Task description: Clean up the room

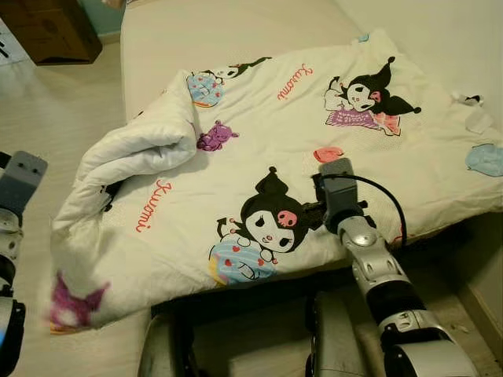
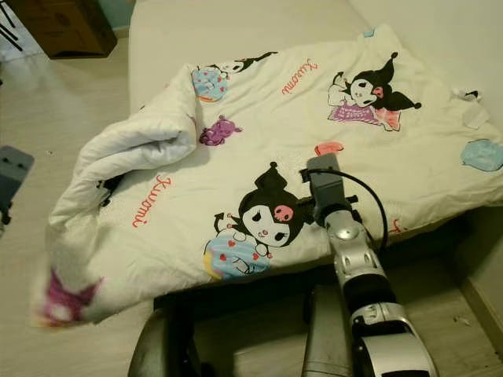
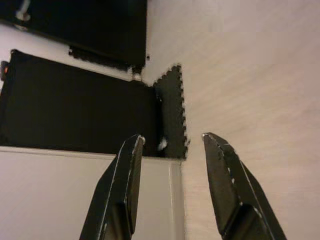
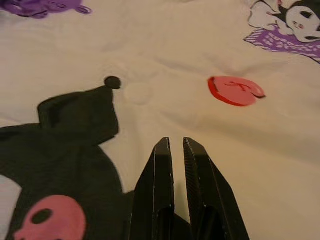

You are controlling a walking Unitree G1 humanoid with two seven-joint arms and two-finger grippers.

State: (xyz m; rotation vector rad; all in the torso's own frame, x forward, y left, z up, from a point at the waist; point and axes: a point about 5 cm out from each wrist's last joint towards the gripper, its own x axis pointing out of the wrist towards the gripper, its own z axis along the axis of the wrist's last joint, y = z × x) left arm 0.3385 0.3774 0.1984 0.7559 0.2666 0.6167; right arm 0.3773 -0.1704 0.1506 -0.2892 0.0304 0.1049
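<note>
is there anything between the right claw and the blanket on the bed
Nothing visible. The right claw, fingers shut, sits directly over the blanket beside the black cartoon print, with only bare fabric ahead of its tips. The left claw is open over the floor.

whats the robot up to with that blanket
The robot stands at the edge of a bed with a white cartoon-print blanket spread over it. Its right gripper is out over the blanket near the big black cartoon figure, fingers nearly together with nothing between them. The blanket's left corner is folded back in a bunch and its edge hangs off the bed. The left gripper is open, off to the side over the floor.
</note>
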